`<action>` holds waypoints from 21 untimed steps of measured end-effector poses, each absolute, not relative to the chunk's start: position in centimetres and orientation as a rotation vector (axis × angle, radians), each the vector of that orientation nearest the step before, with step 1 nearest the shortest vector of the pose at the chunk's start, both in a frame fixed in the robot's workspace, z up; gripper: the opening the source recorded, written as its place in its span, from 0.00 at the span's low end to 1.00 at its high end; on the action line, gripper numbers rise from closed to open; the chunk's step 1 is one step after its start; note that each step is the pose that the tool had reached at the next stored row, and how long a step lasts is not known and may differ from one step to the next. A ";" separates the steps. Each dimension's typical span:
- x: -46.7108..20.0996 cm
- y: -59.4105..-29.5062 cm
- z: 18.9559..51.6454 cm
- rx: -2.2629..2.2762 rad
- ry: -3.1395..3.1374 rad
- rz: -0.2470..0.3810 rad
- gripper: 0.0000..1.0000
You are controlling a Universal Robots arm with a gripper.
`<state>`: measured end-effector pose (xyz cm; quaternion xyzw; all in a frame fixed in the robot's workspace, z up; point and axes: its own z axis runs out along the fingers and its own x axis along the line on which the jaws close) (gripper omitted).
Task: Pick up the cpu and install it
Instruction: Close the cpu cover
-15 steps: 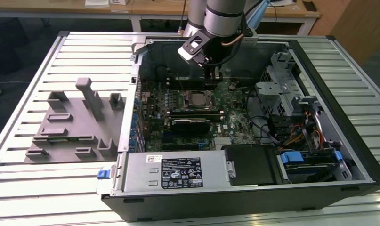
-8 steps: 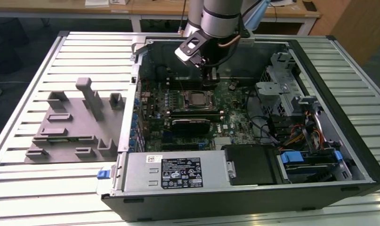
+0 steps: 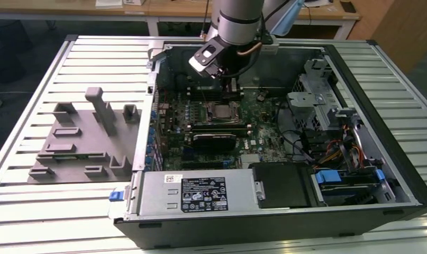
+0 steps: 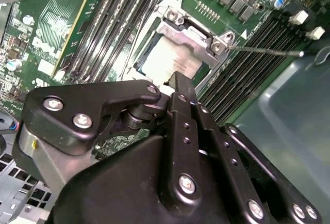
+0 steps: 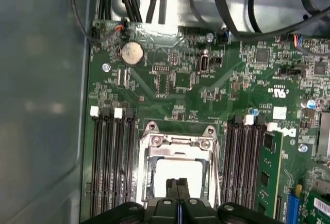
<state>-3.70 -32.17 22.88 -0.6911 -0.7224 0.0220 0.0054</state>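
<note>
In the first wrist view the gripper point(image 5: 178, 184) covers one edge of the cpu point(image 5: 178, 168), and glare washes the cpu's top to plain white. In the second wrist view the gripper's body hides a good part of the socket frame point(image 4: 192, 37). Whether the fingertips touch the cpu, I can't tell. In the exterior view the arm point(image 3: 236, 24) is cut off at the top edge.

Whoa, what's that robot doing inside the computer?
The robot arm is reaching into an open computer case. Its hand hangs closed just above the cpu, the shiny square chip lying in the metal socket frame on the green board. The hand doesn't seem to be gripping the chip.
</note>
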 end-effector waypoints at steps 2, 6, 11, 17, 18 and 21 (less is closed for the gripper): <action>-3.9 -32.2 22.8 -2.166 -2.265 0.063 0.11; -3.9 -32.2 22.8 -2.166 -2.265 0.063 0.11; -3.9 -32.2 22.8 -2.090 -2.337 0.063 0.11; -3.9 -32.2 22.8 -1.962 -2.448 0.064 0.11; -3.9 -32.2 22.8 -1.938 -2.468 0.064 0.11; -3.9 -32.2 22.8 -1.873 -2.519 0.064 0.11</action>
